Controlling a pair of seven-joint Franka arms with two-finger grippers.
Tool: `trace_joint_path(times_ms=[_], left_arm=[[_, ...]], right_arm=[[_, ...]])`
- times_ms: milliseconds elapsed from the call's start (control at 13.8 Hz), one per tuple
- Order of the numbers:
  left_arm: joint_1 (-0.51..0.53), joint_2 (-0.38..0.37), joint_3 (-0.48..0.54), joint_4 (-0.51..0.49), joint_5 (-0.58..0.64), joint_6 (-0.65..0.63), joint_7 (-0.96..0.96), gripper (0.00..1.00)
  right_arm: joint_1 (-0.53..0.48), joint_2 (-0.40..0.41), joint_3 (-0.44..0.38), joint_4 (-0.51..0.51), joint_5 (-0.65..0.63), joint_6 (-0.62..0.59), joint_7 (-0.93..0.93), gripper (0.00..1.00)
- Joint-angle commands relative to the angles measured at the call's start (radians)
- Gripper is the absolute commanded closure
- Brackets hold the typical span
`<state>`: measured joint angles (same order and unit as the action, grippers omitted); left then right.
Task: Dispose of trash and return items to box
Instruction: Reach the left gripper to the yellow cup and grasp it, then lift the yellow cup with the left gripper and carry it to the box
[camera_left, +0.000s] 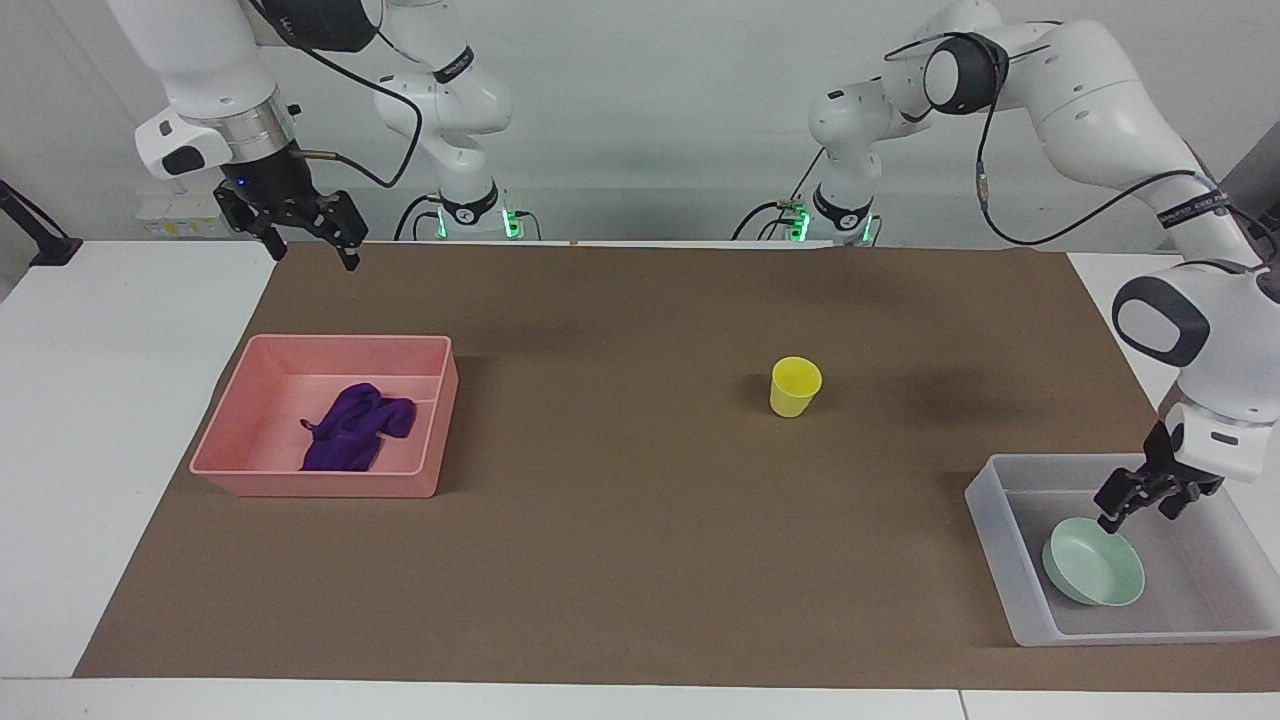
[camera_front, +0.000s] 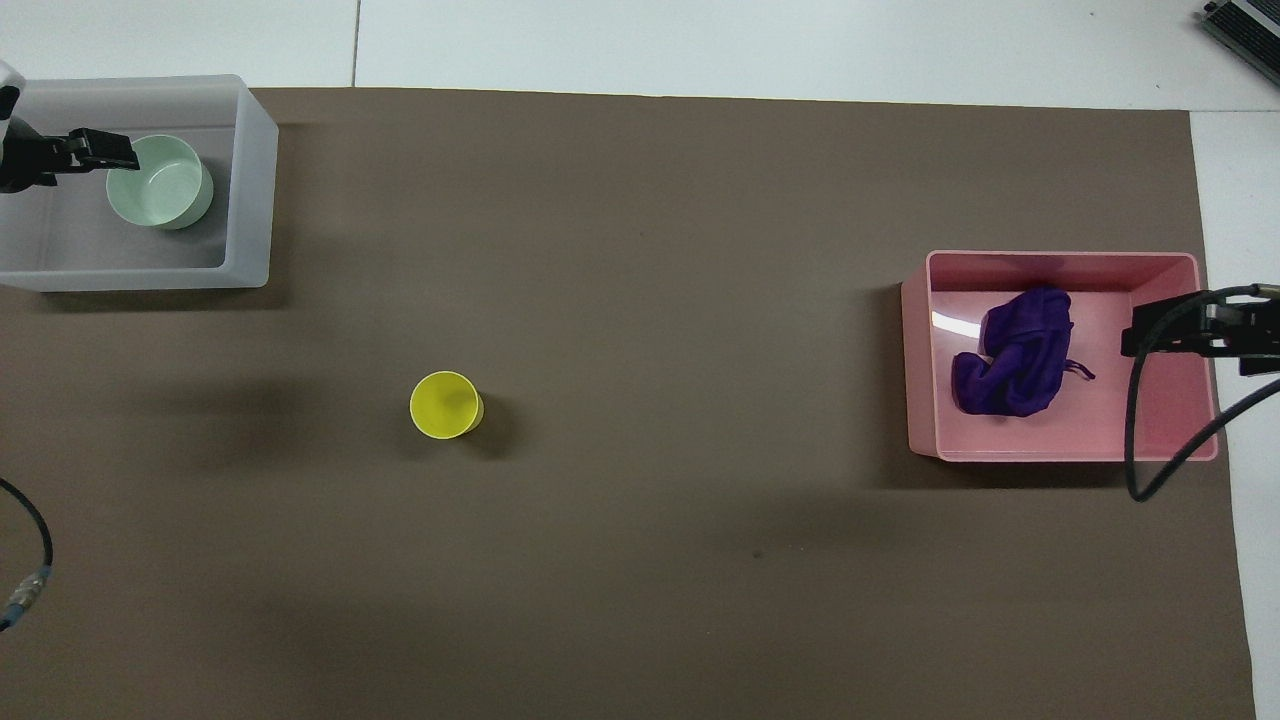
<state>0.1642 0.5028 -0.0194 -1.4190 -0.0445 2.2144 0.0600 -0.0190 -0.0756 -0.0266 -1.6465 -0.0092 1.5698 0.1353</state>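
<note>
The right gripper (camera_left: 305, 228) hangs high at the right arm's end of the table, its fingers parted and holding nothing; this arm waits. Below it and farther from the robots sits the pink bin (camera_left: 240, 431), and the purple rag (camera_left: 355, 427) lies crumpled on its floor in soft folds — so the trash step looks done. The yellow cup (camera_left: 795, 386) stands upright and alone on the brown mat (camera_left: 620, 520), between the two bins and well apart from both; it is a small, light cup with its mouth up. Farthest from the robots, at the left arm's end, is the translucent box (camera_left: 1000, 540). The mint-green bowl (camera_left: 1092, 574) rests upright on its floor, shallow and round, and the left gripper (camera_left: 1138, 502) hovers just above the bowl's rim with fingers spread and nothing between them. The step in hand appears to be the bowl's release into the box. What remains is the cup: the next move likely calls for the left gripper to travel over it, close on its wall or rim, and carry it to the box beside the bowl.
</note>
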Motion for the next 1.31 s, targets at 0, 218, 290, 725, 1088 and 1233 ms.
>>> trace_joint_path(times_ms=[0, 218, 290, 725, 1088, 1233], left_arm=[[-0.084, -0.182, 0.012, -0.190, 0.000, -0.062, 0.000, 0.00], [-0.155, -0.314, 0.012, -0.351, 0.000, -0.110, -0.005, 0.00], [-0.187, -0.348, 0.012, -0.403, 0.000, -0.116, -0.006, 0.00], [-0.400, -0.447, 0.012, -0.688, -0.001, 0.097, -0.163, 0.00], [-0.462, -0.483, 0.010, -0.857, -0.001, 0.266, -0.175, 0.06], [-0.485, -0.487, 0.010, -0.902, -0.001, 0.312, -0.213, 0.27]], right_arm=[[-0.007, -0.003, 0.000, 0.011, 0.006, -0.022, -0.025, 0.00], [0.002, -0.004, 0.002, 0.010, -0.029, -0.011, -0.022, 0.00], [0.002, -0.006, 0.002, 0.004, -0.032, -0.011, -0.020, 0.00], [-0.010, -0.012, 0.002, -0.007, -0.028, -0.011, -0.019, 0.00], [-0.012, -0.021, 0.000, -0.025, -0.028, -0.011, -0.022, 0.00], [-0.016, -0.026, -0.001, -0.033, -0.028, -0.011, -0.025, 0.00]])
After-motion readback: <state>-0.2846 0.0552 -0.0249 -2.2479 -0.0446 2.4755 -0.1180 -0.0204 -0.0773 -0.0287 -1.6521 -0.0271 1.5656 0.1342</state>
